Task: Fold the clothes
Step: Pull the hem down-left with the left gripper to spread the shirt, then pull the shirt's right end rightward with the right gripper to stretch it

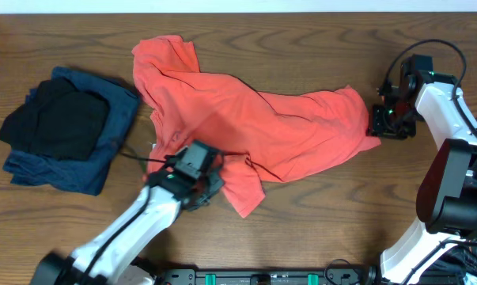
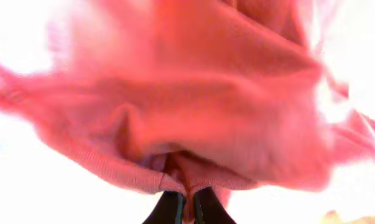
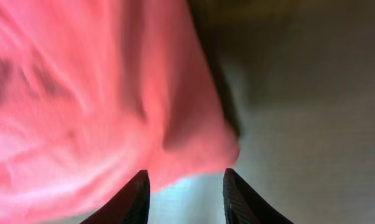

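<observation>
The coral-red T-shirt (image 1: 254,119) lies crumpled across the middle of the table. My left gripper (image 1: 210,186) is at its front edge and is shut on a fold of the red fabric (image 2: 190,180). My right gripper (image 1: 378,125) is at the shirt's right edge, open, with the red cloth (image 3: 112,93) just ahead of its fingers (image 3: 184,186) and nothing between them. A pile of dark clothes, black on navy (image 1: 64,127), sits at the left.
The brown wooden table (image 1: 341,214) runs under everything. The right arm's white body (image 1: 452,182) stands at the right edge. Cables show at the far right.
</observation>
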Robot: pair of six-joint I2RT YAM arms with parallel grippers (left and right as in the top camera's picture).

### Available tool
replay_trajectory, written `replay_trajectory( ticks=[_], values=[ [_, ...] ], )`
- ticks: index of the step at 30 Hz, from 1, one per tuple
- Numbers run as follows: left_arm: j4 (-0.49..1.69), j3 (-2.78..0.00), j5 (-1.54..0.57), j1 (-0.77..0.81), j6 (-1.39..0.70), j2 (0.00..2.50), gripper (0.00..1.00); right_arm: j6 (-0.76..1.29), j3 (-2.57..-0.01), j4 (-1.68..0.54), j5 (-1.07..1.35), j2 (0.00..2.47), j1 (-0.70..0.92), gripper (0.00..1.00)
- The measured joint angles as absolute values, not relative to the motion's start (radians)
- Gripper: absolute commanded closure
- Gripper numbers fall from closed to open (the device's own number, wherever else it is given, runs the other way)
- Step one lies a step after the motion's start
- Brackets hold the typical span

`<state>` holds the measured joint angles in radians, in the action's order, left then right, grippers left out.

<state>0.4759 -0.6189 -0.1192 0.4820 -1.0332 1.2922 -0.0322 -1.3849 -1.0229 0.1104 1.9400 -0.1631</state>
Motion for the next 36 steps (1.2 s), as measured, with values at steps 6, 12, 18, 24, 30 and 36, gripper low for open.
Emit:
replay_trajectory(
  ticks=[6, 12, 18, 24, 30, 36],
  values=[
    [0.718, -0.617, -0.091, 0.35, -0.865, 1.103, 0.94, -0.013, -1.348, -1.045, 0.112, 1.94, -0.163, 0.6],
    [0.843, -0.617, -0.014, 0.159, -0.789, 0.96, 0.94, -0.004, -1.229, -0.975, 0.13, 1.94, -0.163, 0.52],
    [0.846, -0.617, 0.01, 0.033, -0.773, 0.922, 0.94, 0.019, -1.171, -0.844, 0.166, 1.915, -0.163, 0.52],
    [0.85, -0.617, 0.015, 0.022, -0.753, 0.935, 0.94, 0.053, -1.148, -0.733, 0.247, 1.903, -0.163, 0.59],
    [0.85, -0.617, 0.015, 0.022, -0.751, 0.941, 0.94, 0.072, -1.121, -0.699, 0.35, 1.912, -0.144, 0.99],
    [0.851, -0.617, 0.016, 0.022, -0.751, 0.941, 0.94, 0.077, -1.117, -0.747, 0.373, 1.909, -0.125, 0.99]
  ],
)
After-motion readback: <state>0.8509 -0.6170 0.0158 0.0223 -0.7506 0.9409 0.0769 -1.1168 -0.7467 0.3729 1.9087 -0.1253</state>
